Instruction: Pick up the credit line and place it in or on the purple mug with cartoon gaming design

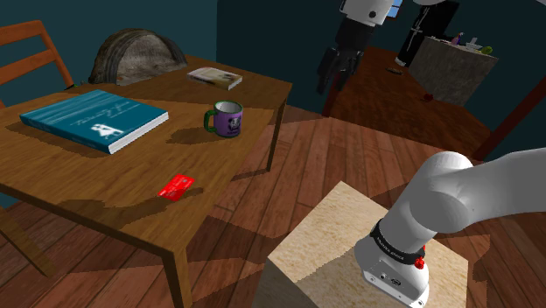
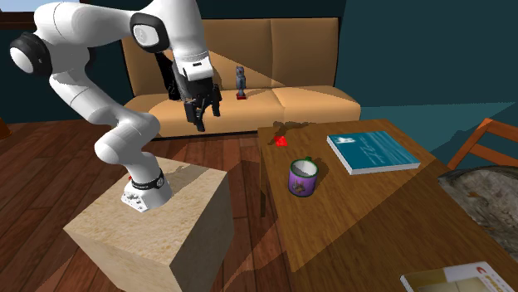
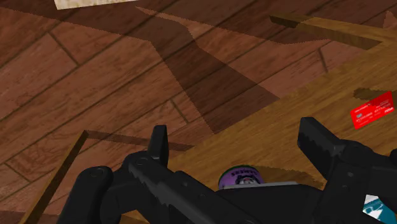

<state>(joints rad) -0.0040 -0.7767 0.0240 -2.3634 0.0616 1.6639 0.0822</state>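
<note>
A small red card [image 1: 176, 186] lies flat near the front edge of the wooden table [image 1: 105, 171]. The purple mug [image 1: 227, 118] with a green handle stands upright further back on the table, well apart from the card. My black gripper [image 1: 335, 70] hangs open and empty high above the floor, off the table's side toward the shoulder view's right. In the second exterior view the gripper [image 2: 202, 112] is left of the card [image 2: 282, 141] and the mug [image 2: 304, 177]. Between the spread fingers of the gripper [image 3: 236, 143] I see the mug [image 3: 242, 178]; the card [image 3: 373, 109] lies beyond the right finger.
A large blue book [image 1: 94, 118] lies on the table's left part, and a smaller pale book [image 1: 215, 77] at its far corner. A wooden chair [image 1: 35, 48] and a grey rounded object [image 1: 136, 54] stand behind. The tan stand [image 1: 341, 245] sits low right. A sofa [image 2: 274, 50] lies beyond.
</note>
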